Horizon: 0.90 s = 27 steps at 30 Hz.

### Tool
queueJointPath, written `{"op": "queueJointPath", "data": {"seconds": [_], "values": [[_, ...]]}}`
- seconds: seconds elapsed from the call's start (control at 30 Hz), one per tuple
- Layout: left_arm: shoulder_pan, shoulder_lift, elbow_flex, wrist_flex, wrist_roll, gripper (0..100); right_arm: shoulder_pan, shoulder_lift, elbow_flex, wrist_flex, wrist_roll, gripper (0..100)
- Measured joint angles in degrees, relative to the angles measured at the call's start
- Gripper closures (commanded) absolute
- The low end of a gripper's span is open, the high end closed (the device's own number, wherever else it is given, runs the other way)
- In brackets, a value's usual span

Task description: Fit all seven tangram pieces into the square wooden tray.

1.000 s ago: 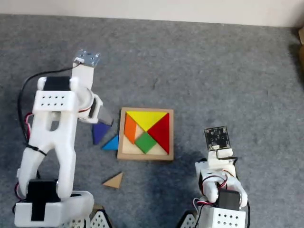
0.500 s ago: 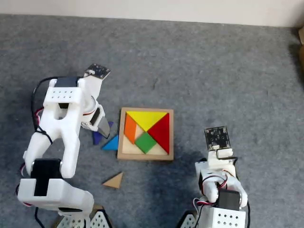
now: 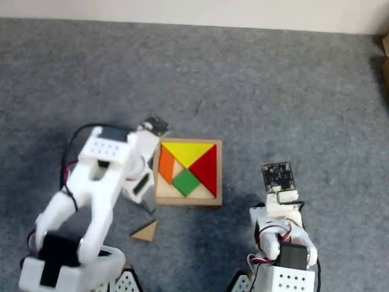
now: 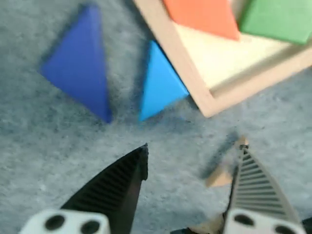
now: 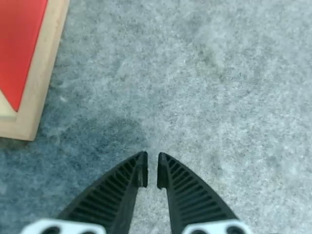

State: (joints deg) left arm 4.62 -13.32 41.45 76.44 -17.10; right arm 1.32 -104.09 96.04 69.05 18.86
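Overhead, my left arm hides the wooden tray's [image 3: 187,201] left rim, and a tan triangle [image 3: 146,231] lies off its near left corner. My left gripper [image 4: 192,146] gapes, empty, above grey carpet. A light blue triangle [image 4: 161,83] lies against the tray's rim, with a dark blue triangle [image 4: 80,61] just beside it. My right gripper [image 5: 151,170] is pinched closed, empty, near a tray corner.

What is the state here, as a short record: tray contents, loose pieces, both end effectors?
tray: square wooden tray, partly filled, bare floor at one corner
in tray: yellow triangle, red triangle, orange piece, green square
loose on carpet: dark blue triangle, light blue triangle beside the tray's outer edge, tan triangle
left end effector: open, empty, near the blue pieces
right end effector: shut, empty, over carpet beside the tray
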Motion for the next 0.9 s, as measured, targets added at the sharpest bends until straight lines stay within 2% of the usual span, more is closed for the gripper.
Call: {"op": "queueJointPath", "data": {"seconds": [0.13, 0.3, 0.57, 0.77, 0.9], "values": [[-0.26, -2.46, 5.89, -3.08, -1.05, 73, 0.0, 0.0, 0.0, 0.0, 0.0, 95.0], [1.85, -3.16, 11.16, -3.69, -7.38, 73, 0.0, 0.0, 0.0, 0.0, 0.0, 95.0], [6.68, -3.52, 12.31, -3.69, -7.91, 73, 0.0, 0.0, 0.0, 0.0, 0.0, 95.0], [8.0, -3.52, 15.12, -7.03, -7.91, 73, 0.0, 0.0, 0.0, 0.0, 0.0, 95.0], [8.09, -3.52, 16.35, -7.3, -7.91, 80, 0.0, 0.0, 0.0, 0.0, 0.0, 95.0]]}}
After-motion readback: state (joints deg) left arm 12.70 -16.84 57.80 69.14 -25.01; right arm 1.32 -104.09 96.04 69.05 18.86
